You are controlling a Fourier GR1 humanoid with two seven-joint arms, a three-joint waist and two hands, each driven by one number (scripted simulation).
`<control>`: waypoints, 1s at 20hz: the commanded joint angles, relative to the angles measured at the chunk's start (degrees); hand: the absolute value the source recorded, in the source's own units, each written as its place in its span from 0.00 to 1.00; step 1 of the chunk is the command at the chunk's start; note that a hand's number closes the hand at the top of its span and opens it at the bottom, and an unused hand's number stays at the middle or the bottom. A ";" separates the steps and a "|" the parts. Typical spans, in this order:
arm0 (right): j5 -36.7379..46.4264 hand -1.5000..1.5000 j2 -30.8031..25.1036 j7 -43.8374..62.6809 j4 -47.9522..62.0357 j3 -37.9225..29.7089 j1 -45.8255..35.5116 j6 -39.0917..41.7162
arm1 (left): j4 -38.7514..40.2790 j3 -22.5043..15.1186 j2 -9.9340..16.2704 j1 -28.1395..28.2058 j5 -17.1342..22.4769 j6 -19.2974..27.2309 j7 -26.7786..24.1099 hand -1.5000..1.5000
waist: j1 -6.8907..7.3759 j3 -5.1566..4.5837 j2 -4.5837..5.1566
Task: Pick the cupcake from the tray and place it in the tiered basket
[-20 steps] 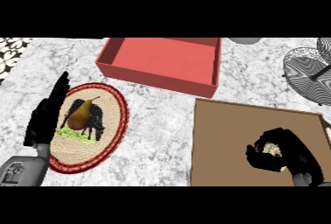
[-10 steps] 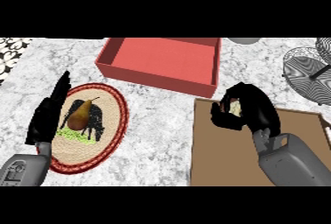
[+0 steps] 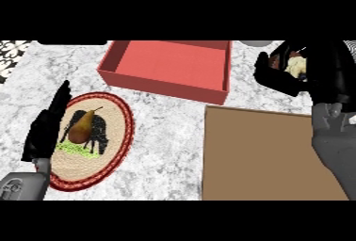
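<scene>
Right hand (image 3: 306,70) is at the far right, up off the brown tray (image 3: 264,155), fingers (image 3: 268,77) curled round the cupcake (image 3: 297,66). Only a pale top and a bit of dark wrapper show between the fingers and thumb, so the cupcake is in hand, clear of the tray, not yet placed.

Tiered basket: I can't make it out here. The hand and forearm cover the far right corner where it might stand. Only a grey sliver (image 3: 257,43) shows at the far edge, too little to name.

Left hand (image 3: 47,127) rests at the near left, fingers straight and holding nothing, beside the round woven mat (image 3: 115,155) with the pear (image 3: 81,128) on it. Not involved.

Red box (image 3: 167,68) sits far centre on the marble tabletop (image 3: 167,136), just left of the carrying hand.

Risks from here, my read:
- Target hidden by own hand, so the release point is hard to check; the cupcake could land on a rim or beside the basket.
- Cupcake is soft and mostly wrapped by the fingers; it may tilt or smear on opening.
- Drifting left would put it over the red box, wrong container.
- Forearm hangs over the tray's far edge; a low swing could nudge it.
</scene>
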 commanded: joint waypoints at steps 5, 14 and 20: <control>3.13 1.00 -6.41 4.03 0.86 -5.04 -9.27 11.82 | 0.68 -0.22 -1.76 -1.54 -1.94 0.64 1.20 0.50 | -0.39 -0.01 0.01; -1.04 1.00 -10.10 -18.79 20.03 -14.82 -10.37 12.16 | -1.26 1.43 -1.50 -0.21 -1.66 -1.56 1.16 0.50 | 0.35 0.04 0.27; 7.24 1.00 -12.70 -25.06 31.46 -13.47 -13.98 9.15 | 0.28 1.76 -2.58 -2.61 -2.18 -1.44 2.37 0.50 | 0.66 0.03 0.48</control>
